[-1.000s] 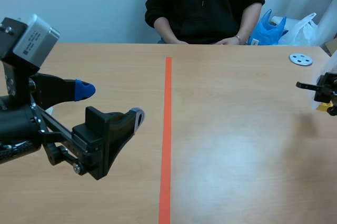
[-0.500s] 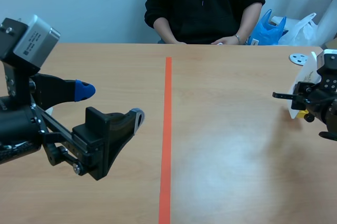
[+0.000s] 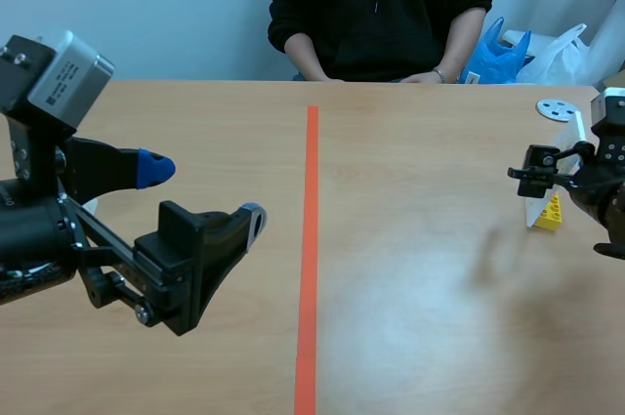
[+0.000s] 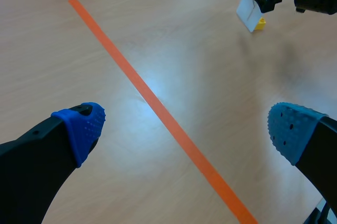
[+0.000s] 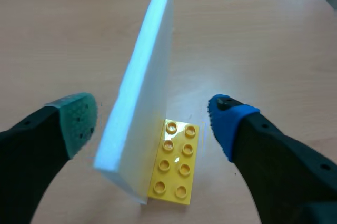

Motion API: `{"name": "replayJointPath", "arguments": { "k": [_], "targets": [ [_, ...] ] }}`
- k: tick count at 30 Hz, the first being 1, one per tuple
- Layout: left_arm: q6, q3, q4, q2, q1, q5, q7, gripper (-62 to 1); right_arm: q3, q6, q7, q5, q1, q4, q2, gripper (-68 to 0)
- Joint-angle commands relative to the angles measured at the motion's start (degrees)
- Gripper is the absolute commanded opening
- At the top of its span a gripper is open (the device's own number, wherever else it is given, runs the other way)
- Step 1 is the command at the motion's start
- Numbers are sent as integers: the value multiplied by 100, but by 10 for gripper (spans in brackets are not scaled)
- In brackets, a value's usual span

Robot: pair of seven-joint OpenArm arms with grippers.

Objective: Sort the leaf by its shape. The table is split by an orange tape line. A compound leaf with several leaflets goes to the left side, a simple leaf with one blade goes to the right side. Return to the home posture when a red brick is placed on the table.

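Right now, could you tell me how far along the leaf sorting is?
Done: nothing; no leaf lies on either side of the tape line. In hand: right gripper open around a white board and yellow brick; left gripper open, empty. Left: all sorting; no red brick seen.

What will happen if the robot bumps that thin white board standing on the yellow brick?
The white board stands tall and thin on a small yellow brick, so a sideways bump would probably tip it. Its flat, straight face suggests it is stiff, and it looks light.
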Motion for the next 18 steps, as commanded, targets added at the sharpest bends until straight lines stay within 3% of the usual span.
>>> {"name": "replayJointPath", "arguments": {
  "k": [1, 7, 11, 18],
  "targets": [
    [-11, -7, 11, -20, -46, -33, -79, 14, 39, 17, 114, 59, 129, 247, 114, -155],
    [-11, -7, 11, -20, -46, -11, -76, 14, 42, 317, 144, 343, -317, 1003, 229, -53],
    [-11, -7, 11, -20, -46, -11, -76, 14, 42, 315, 31, 538, -898, 1895, 415, 4],
    [-11, -7, 11, -20, -46, -7, -74, 14, 286, 315, -302, 966, -2111, 3674, 717, 4]
  ]
}}
